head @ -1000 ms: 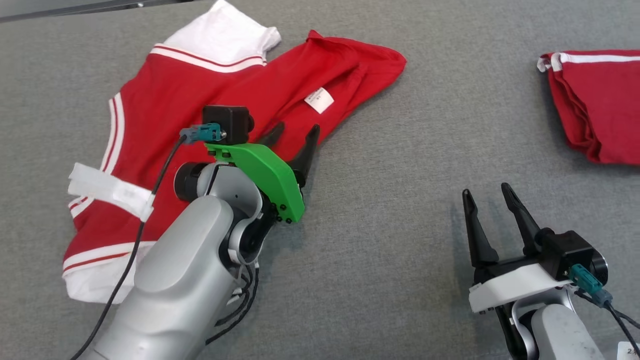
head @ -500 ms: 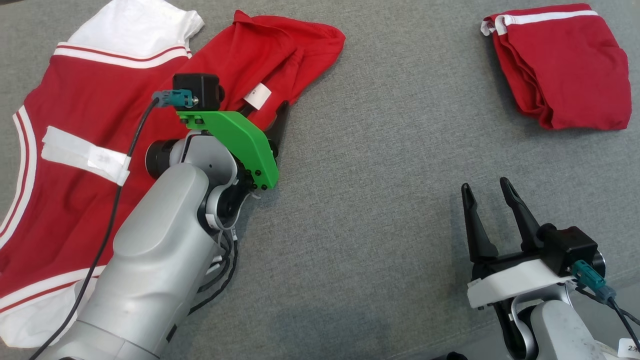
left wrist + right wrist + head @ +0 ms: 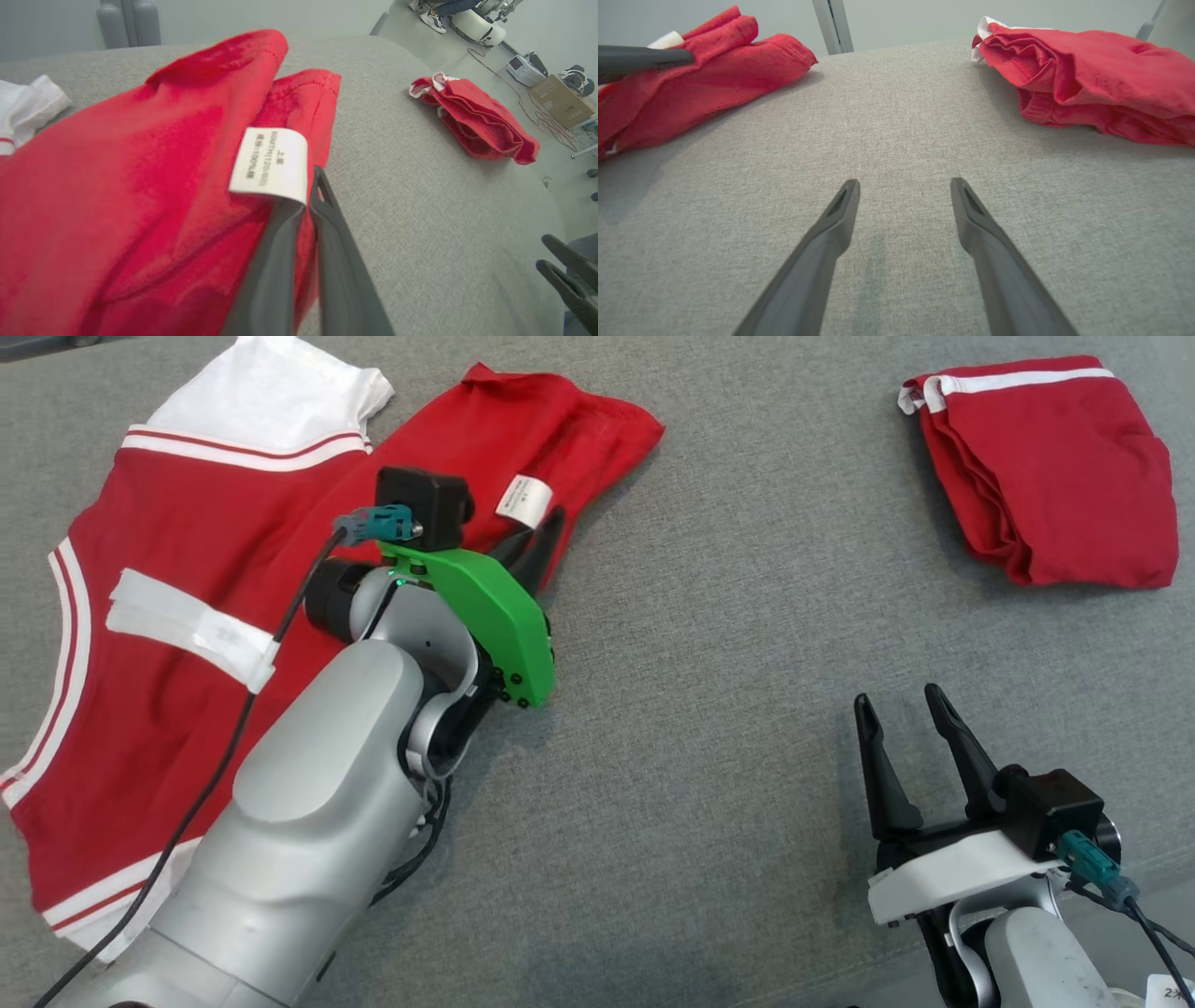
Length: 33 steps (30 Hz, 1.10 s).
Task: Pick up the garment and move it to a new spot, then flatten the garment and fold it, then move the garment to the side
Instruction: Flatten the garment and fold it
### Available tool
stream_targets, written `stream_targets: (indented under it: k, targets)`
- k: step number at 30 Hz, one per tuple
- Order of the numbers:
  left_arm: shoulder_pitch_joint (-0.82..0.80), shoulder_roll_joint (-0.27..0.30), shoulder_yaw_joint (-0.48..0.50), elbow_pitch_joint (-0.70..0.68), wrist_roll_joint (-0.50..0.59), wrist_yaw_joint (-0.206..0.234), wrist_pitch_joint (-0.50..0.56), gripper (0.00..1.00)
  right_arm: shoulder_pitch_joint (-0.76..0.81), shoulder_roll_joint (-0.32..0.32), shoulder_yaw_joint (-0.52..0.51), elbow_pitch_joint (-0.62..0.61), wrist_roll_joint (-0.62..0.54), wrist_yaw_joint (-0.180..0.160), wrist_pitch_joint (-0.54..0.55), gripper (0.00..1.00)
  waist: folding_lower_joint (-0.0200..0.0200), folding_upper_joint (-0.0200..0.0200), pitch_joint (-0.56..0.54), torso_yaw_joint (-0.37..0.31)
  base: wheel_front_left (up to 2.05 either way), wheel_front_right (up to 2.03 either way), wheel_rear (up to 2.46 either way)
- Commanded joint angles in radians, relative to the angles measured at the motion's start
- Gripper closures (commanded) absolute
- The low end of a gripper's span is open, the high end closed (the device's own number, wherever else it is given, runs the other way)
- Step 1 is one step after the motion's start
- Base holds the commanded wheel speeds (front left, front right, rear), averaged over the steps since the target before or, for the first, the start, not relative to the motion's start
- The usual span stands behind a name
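— How many garments do we see?
— Two: a red-and-white cloth garment (image 3: pixel 187 569) spread upper left, a folded red garment (image 3: pixel 1055 476) upper right.
— Our grippers?
— Two: left gripper (image 3: pixel 537 546) clamps the spread one's edge; right gripper (image 3: pixel 896 705) gapes, lower right.

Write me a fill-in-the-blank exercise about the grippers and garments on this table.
The left gripper is ____ on the red-and-white shirt at its edge.
The right gripper is ____, holding nothing.
The white care label sits right by the ____ gripper.
The folded red garment lies nearer the ____ gripper.
Missing words: shut; open; left; right.
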Motion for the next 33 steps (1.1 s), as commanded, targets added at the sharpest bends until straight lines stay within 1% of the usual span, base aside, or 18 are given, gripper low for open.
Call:
stream_targets:
  k: [1, 4, 10, 11, 13, 15, 16, 17, 18, 19, 21, 25, 29, 33]
  targets:
    - [0.000, 0.002, -0.007, -0.020, 0.009, -0.006, -0.003, 1.00, 0.007, -0.002, -0.002, 0.002, 0.002, 0.000, -0.003, 0.00, 0.0000, 0.0025, -0.011, 0.011, 0.00, 0.00, 0.00]
    - [0.020, 0.004, -0.052, -0.111, 0.043, -0.009, 0.012, 1.00, 0.014, -0.002, -0.004, 0.010, -0.003, 0.000, -0.003, 0.00, 0.0000, 0.0025, -0.026, 0.025, 0.00, 0.00, 0.00]
    - [0.135, 0.000, -0.168, -0.282, 0.080, 0.016, 0.067, 1.00, 0.017, -0.002, 0.003, 0.019, -0.002, 0.000, -0.003, 0.00, 0.0000, 0.0025, -0.047, 0.035, 0.00, 0.00, 0.00]
    - [0.158, 0.003, -0.184, -0.293, 0.085, 0.024, 0.070, 0.96, 0.015, -0.002, 0.004, 0.019, -0.002, 0.000, -0.003, 0.00, 0.0000, 0.0025, -0.048, 0.034, 0.00, 0.00, 0.00]
    - [0.198, 0.005, -0.208, -0.298, 0.096, 0.037, 0.063, 0.79, 0.011, -0.002, 0.007, 0.020, -0.001, 0.000, -0.003, 0.00, 0.0000, 0.0025, -0.047, 0.033, 0.00, 0.00, 0.00]
    - [0.230, 0.002, -0.219, -0.285, 0.099, 0.046, 0.048, 0.67, 0.006, -0.003, 0.010, 0.020, -0.001, 0.000, -0.003, 0.00, 0.0000, 0.0025, -0.045, 0.029, 0.00, 0.00, 0.00]
    - [0.239, 0.001, -0.225, -0.275, 0.105, 0.047, 0.035, 0.54, 0.005, -0.002, 0.010, 0.018, 0.000, 0.000, -0.003, 0.00, 0.0000, 0.0025, -0.043, 0.027, 0.00, 0.00, 0.00]
    - [0.247, -0.001, -0.231, -0.266, 0.110, 0.048, 0.022, 0.20, 0.006, -0.002, 0.009, 0.017, -0.001, 0.000, -0.003, 0.00, 0.0000, 0.0025, -0.041, 0.027, 0.00, 0.00, 0.00]
    - [0.255, -0.005, -0.234, -0.258, 0.111, 0.049, 0.010, 0.00, 0.006, -0.002, 0.008, 0.016, -0.001, 0.000, -0.003, 0.00, 0.0000, 0.0025, -0.039, 0.026, 0.00, 0.00, 0.00]
    - [0.271, -0.017, -0.238, -0.251, 0.104, 0.041, -0.009, 0.00, 0.012, -0.002, 0.003, 0.015, -0.003, 0.000, -0.003, 0.00, 0.0000, 0.0025, -0.039, 0.028, 0.00, 0.00, 0.00]
    - [0.277, -0.020, -0.229, -0.260, 0.096, 0.041, -0.030, 0.00, 0.020, -0.002, -0.005, 0.014, -0.005, 0.000, -0.003, 0.00, 0.0000, 0.0025, -0.043, 0.032, 0.00, 0.00, 0.00]
    - [0.307, -0.024, -0.195, -0.325, 0.071, 0.049, -0.084, 0.00, 0.030, -0.003, -0.035, 0.007, -0.025, 0.000, -0.003, 0.00, 0.0000, 0.0025, -0.066, 0.051, 0.00, 0.00, 0.00]
    - [0.352, 0.017, -0.133, -0.422, 0.047, 0.088, -0.134, 0.00, 0.045, -0.003, -0.075, -0.009, -0.055, 0.000, -0.003, 0.00, 0.0000, 0.0025, -0.098, 0.087, 0.00, 0.00, 0.00]
    - [0.428, 0.087, -0.060, -0.505, 0.036, 0.146, -0.194, 0.00, 0.052, -0.003, -0.117, -0.031, -0.098, 0.000, -0.003, 0.00, 0.0000, 0.0025, -0.141, 0.131, 0.00, 0.00, 0.00]
